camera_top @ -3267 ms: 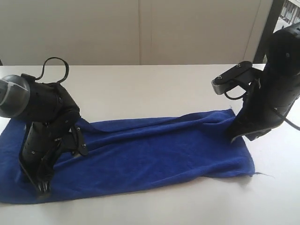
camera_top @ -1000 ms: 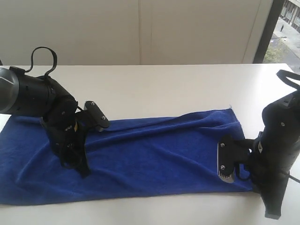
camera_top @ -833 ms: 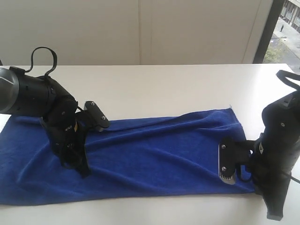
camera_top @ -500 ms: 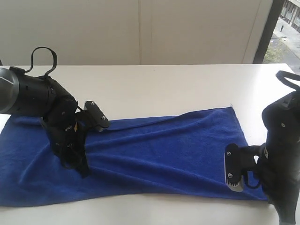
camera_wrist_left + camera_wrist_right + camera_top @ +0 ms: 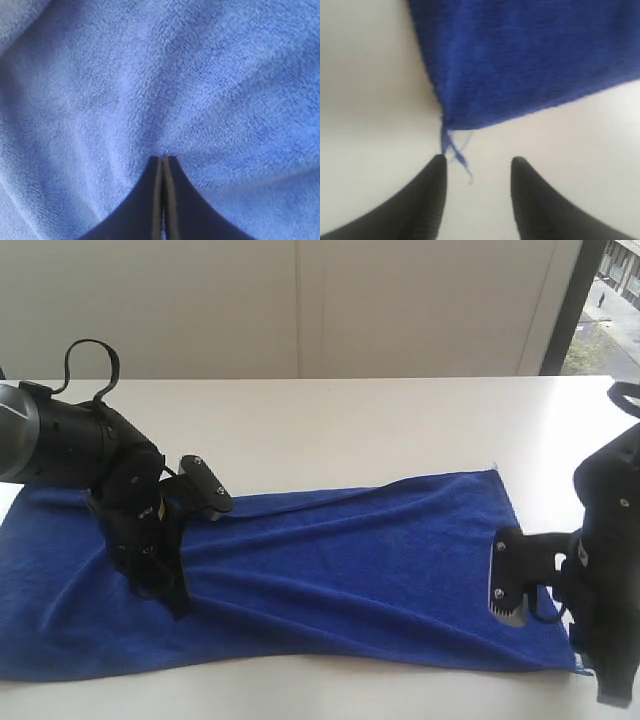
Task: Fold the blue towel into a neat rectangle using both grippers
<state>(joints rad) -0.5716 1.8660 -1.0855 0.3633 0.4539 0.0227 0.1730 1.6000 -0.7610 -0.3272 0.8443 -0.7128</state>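
The near right corner of the blue towel [image 5: 340, 560] is best centred within the parted right gripper [image 5: 478, 160]; the left gripper [image 5: 163, 158] is closed.

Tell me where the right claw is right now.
The right claw is at the lower right of the exterior view, just off the blue towel's near right corner; its wrist view shows open jaws, the corner's loose thread beside one finger.

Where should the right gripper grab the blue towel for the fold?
Probably the blue towel by its frayed corner, approaching from the table past its short end: that corner lies flat, exposed, just ahead of the open right gripper.
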